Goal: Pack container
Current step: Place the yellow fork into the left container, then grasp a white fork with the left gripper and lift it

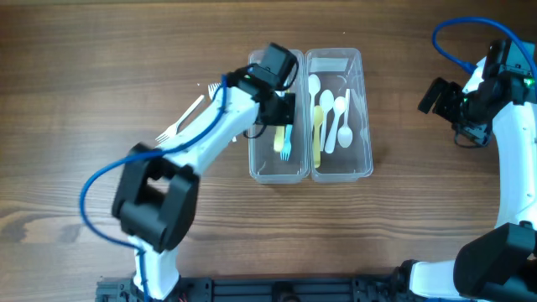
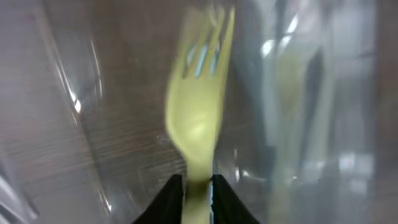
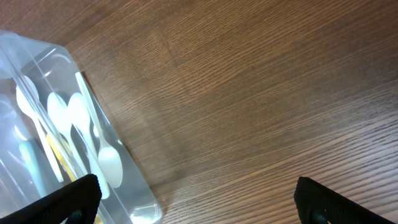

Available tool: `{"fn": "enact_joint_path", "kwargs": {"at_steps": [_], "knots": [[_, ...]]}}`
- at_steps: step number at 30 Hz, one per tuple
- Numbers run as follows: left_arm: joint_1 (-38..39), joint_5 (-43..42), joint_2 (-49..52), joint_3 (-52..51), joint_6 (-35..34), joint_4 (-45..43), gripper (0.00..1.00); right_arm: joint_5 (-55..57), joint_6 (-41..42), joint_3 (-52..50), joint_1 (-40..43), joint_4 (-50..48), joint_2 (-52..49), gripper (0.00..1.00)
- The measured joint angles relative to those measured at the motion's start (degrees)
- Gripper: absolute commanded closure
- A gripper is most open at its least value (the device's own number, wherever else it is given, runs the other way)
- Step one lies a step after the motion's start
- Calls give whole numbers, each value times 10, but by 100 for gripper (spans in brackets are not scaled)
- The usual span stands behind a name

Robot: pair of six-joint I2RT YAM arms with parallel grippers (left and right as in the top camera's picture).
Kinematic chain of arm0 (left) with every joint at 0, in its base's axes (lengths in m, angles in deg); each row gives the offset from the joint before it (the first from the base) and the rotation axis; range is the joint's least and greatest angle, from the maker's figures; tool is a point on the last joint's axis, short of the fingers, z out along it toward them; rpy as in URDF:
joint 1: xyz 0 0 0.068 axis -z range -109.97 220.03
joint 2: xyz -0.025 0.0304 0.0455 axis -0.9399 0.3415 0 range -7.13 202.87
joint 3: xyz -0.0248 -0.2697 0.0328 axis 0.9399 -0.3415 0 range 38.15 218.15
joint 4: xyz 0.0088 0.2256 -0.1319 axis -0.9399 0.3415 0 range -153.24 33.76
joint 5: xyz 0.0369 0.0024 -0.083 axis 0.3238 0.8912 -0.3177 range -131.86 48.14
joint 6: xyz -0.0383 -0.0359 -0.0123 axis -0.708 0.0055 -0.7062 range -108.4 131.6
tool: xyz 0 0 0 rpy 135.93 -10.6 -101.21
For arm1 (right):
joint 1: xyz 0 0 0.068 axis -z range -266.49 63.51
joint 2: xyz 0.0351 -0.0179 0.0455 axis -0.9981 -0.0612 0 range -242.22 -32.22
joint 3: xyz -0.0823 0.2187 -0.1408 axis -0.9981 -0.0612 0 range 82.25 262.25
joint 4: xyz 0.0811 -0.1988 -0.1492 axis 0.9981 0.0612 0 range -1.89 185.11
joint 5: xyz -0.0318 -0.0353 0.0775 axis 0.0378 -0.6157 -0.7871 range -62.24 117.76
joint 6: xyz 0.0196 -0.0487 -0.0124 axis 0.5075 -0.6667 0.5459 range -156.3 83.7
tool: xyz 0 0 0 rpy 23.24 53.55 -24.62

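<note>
Two clear plastic containers stand side by side mid-table. The left container [image 1: 257,168] holds a yellow fork [image 1: 281,139] and a blue fork [image 1: 286,150]. My left gripper [image 1: 281,113] is inside it, shut on the yellow fork [image 2: 198,118], tines pointing away. The right container [image 1: 362,126] holds several white spoons [image 1: 337,117] and yellow cutlery [image 1: 316,134]; it also shows in the right wrist view [image 3: 134,186]. My right gripper [image 3: 196,199] [image 1: 461,113] is open and empty over bare table, right of the containers.
A white fork [image 1: 180,122] lies on the wooden table left of the containers, partly under my left arm. A blue cable runs along each arm.
</note>
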Motion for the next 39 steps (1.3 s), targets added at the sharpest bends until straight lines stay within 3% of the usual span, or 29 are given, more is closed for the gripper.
{"fn": "enact_joint_path", "kwargs": {"at_steps": [2,3,8,13,20,24,28,34,39], "knots": [[0,-1,6,0,-3,13,59,0,0,0,0,0,0,0],[0,-2,2,6,-3,30,42,0,0,0,0,0,0,0],[-12,3,-70,71,0,92,36,0,0,0,0,0,0,0],[-69,70,-141,90,0,160,41,0,0,0,0,0,0,0],[-170,86,-50,55,-29,149,41,0,0,0,0,1,0,0],[-174,80,21,52,-31,130,42,-1,0,0,0,2,0,0],[-174,78,68,50,-33,119,51,-1,0,0,0,2,0,0],[-174,78,83,50,-37,117,59,-2,0,0,0,3,0,0],[-174,78,89,50,-37,114,59,-2,0,0,0,4,0,0]]}}
